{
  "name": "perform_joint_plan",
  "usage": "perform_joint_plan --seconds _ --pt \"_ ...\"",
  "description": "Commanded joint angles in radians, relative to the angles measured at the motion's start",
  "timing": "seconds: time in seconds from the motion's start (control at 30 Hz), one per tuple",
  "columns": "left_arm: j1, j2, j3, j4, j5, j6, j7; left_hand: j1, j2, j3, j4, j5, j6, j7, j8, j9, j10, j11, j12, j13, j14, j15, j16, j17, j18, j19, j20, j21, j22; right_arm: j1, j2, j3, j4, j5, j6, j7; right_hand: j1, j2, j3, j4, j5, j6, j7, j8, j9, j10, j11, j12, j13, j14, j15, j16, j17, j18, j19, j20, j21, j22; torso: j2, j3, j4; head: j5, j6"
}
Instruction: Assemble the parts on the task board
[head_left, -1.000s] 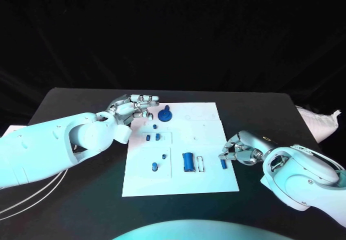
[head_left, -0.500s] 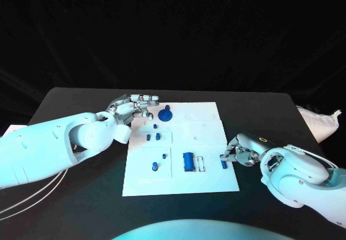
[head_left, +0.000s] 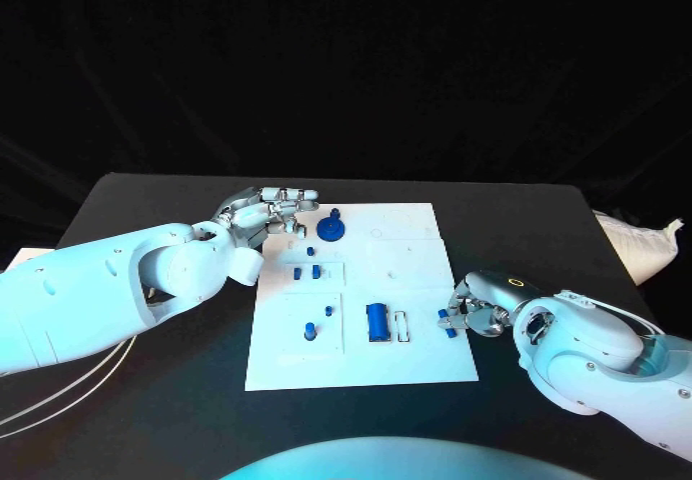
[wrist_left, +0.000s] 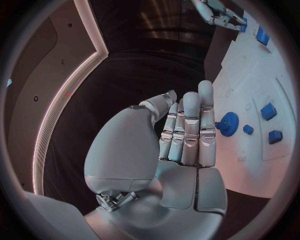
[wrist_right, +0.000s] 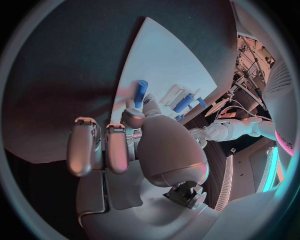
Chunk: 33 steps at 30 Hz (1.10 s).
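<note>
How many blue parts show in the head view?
8: blue gear at far end, three small blocks nearer, two pegs near-left, long cylinder centre, rod in right hand; others may hide.

— What's the left hand (wrist_left: 184, 132) doing?
— Holding nothing, fingers straight and close together, above the dark tabletop (wrist_left: 134, 75).
— And beyond it?
— The white board (wrist_left: 259, 100), with a blue gear (wrist_left: 229, 122) and small blue pieces (wrist_left: 270, 111) on it.
</note>
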Motion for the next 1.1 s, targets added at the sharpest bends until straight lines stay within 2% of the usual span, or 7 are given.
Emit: perform_joint_plan --seconds 0.03,0.2,0.43,0.57,0.77,0.97,1.1 --pt "0.000 0.002 0.000 0.001 0.000 0.019 0.006 0.002 0.012 -0.005 0.000 0.001 -0.006 0.001 0.006 0.000 -0.008 -0.001 0.004 -0.001 -0.009 -0.001 -0.001 -0.002 0.018 -0.006 0.000 -0.003 -0.002 -0.009 0.010 -0.006 -0.007 -0.053 0.075 -0.008 0.033 0.001 0.021 -0.016 0.006 0.008 -0.001 -0.008 0.000 -0.003 -0.010 -0.007 -0.002 0.054 -0.004 -0.005 0.002 -0.017 -0.003 0.000 -0.002 0.002 0.000 0.0001 -0.0001 0.000 0.001" --pt "0.000 0.002 0.000 0.001 0.000 0.020 0.005 0.002 0.012 -0.005 0.000 0.001 -0.006 0.001 0.006 0.000 -0.008 -0.001 0.004 -0.001 -0.009 -0.001 -0.001 -0.002 0.018 -0.006 0.000 -0.003 -0.002 -0.014 0.028 -0.011 -0.015 -0.157 0.137 -0.009 0.109 -0.004 0.061 -0.061 -0.055 0.012 -0.002 -0.014 0.001 -0.006 -0.012 -0.013 -0.002 0.055 -0.007 -0.001 0.012 -0.019 0.000 -0.004 0.002 0.012 0.000 0.0002 0.0005 0.000 0.001" --pt "0.000 0.002 0.000 0.000 0.000 0.020 0.004 0.002 0.013 -0.007 -0.001 0.001 -0.006 0.001 0.006 0.000 -0.009 -0.001 0.005 -0.001 -0.010 0.000 0.000 -0.002 0.018 -0.007 0.000 -0.003 -0.002 -0.020 0.044 -0.024 -0.014 -0.279 0.219 -0.008 0.176 -0.013 0.110 -0.108 -0.066 0.022 -0.003 -0.021 -0.001 -0.011 -0.014 -0.024 -0.005 0.057 -0.008 0.004 0.025 -0.021 0.003 -0.005 0.007 0.024 0.000 0.0000 0.0001 0.001 0.001" --pt "0.000 0.002 0.000 0.000 0.000 0.021 0.004 0.003 0.013 -0.007 -0.002 0.001 -0.006 0.001 0.006 0.000 -0.009 -0.001 0.006 -0.001 -0.010 -0.001 0.000 -0.003 0.018 -0.007 0.000 -0.003 -0.002 -0.022 0.046 -0.026 -0.010 -0.265 0.152 -0.011 0.189 0.005 0.146 -0.117 -0.032 0.030 -0.006 -0.024 -0.002 -0.005 -0.017 -0.018 0.000 0.058 -0.010 0.006 0.030 -0.021 0.004 -0.007 0.008 0.025 0.000 0.0001 -0.0009 0.000 0.002" --pt "-0.001 0.002 0.000 0.001 0.000 0.022 0.004 0.004 0.014 -0.007 -0.003 0.001 -0.006 0.001 0.007 0.000 -0.009 -0.001 0.006 -0.001 -0.011 -0.001 0.000 -0.003 0.018 -0.007 0.000 -0.003 -0.002 -0.022 0.042 -0.027 0.004 -0.082 -0.033 -0.017 0.182 0.019 0.212 -0.125 0.050 0.030 -0.007 -0.030 0.000 0.000 -0.018 -0.025 -0.004 0.059 -0.011 0.009 0.036 -0.021 0.005 -0.011 0.009 0.027 0.000 0.0006 0.0008 0.000 0.002" --pt "-0.001 0.001 0.000 0.002 0.000 0.022 0.004 0.004 0.014 -0.007 -0.003 0.001 -0.006 0.001 0.007 0.000 -0.009 -0.001 0.006 -0.001 -0.011 -0.001 0.000 -0.003 0.018 -0.007 0.000 -0.003 -0.002 -0.022 0.039 -0.023 0.027 0.085 -0.186 -0.019 0.117 -0.001 0.275 -0.100 0.090 0.030 -0.009 -0.036 0.005 0.012 -0.018 -0.019 0.002 0.060 -0.012 0.012 0.042 -0.024 0.012 -0.011 0.017 0.041 0.001 0.0000 0.0004 -0.001 0.003" --pt "-0.001 0.001 0.000 0.003 0.000 0.022 0.004 0.004 0.014 -0.007 -0.003 0.001 -0.006 0.001 0.007 0.000 -0.009 -0.001 0.006 -0.001 -0.011 -0.001 0.000 -0.003 0.018 -0.007 0.000 -0.003 -0.002 -0.022 0.038 -0.020 0.040 0.161 -0.234 -0.018 0.076 -0.023 0.311 -0.078 0.101 0.031 -0.010 -0.040 0.007 0.017 -0.019 -0.012 0.009 0.061 -0.014 0.013 0.045 -0.025 0.014 -0.010 0.019 0.045 0.001 0.0000 0.0006 -0.003 0.004"
